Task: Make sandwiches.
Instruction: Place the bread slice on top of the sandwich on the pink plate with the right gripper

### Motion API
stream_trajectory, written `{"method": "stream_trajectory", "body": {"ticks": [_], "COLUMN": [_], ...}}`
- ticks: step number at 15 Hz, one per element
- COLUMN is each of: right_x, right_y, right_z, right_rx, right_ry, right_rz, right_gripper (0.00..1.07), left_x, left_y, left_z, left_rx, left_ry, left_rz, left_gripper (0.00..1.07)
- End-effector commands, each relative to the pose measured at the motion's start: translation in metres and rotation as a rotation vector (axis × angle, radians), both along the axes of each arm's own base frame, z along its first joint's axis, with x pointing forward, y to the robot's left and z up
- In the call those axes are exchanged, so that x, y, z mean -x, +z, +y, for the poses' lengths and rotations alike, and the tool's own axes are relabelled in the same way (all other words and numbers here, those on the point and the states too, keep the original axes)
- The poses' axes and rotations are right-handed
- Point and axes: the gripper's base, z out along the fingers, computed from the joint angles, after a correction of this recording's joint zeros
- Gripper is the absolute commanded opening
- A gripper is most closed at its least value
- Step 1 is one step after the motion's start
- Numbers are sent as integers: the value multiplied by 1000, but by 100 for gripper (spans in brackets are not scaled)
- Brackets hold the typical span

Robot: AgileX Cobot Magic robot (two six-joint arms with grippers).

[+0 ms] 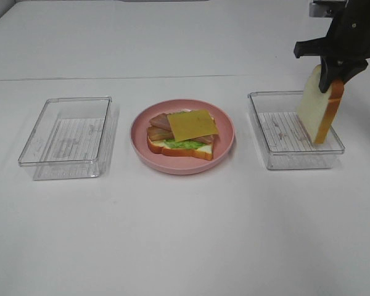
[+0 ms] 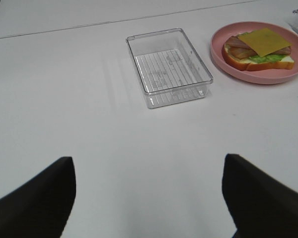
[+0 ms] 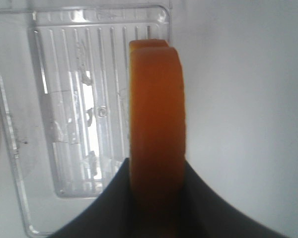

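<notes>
Orange-brown crust fills the right wrist view: right claw (image 1: 334,79) is clamped on a toy white bread slice w/ orange-brown crust (image 1: 319,105), hanging edge-down over the clear plastic tray (image 1: 263,128) below it. Left claw (image 2: 148,198) idles wide apart, holding nothing. To do this well, I'd carry the slice across, lay it flat and square over the thin yellow cheese slice (image 1: 192,124), bacon and lettuce stack on the round pink plate (image 1: 226,145), well off to the claw's side. Tray wall looks like the only snag; white surface (image 1: 185,234) between is bare.
</notes>
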Motion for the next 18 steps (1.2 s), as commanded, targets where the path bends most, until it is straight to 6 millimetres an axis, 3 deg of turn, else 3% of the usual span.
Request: {"method": "stream_trajectory", "body": {"ticks": [1,5,7,8,9,10,13,14,18], "right_x": [6,23,27,28,28,30,35,37,40], "right_y": [26,76,87,86,86,83,52,18,-29], "right_z": [8,28,45,68,68,94,131,136,140], "right_rx": [-96,-330,-462,-513,-513,-552,-695,-817,-955], "right_ry": [-16,1,54,102,102,155,114,21,-106], "right_rz": [-50,-149,-171,-173,-173,-182,-195,-174,-148], "right_gripper": [0,0,0,0,0,0,0,0,0], "left_x": [2,2,2,2,2,2,2,2,2], "left_y": [-1,-1,-1,-1,-1,-1,-1,-1,-1], "left_z": [1,1,1,1,1,1,1,1,1], "left_rx": [8,8,8,8,8,8,8,8,8], "left_ry": [-1,-1,-1,-1,-1,-1,-1,-1,-1], "left_rz": [-21,-21,-21,-21,-21,-21,-21,-21,-21], "left_gripper": [77,77,77,77,77,77,77,77,77]}}
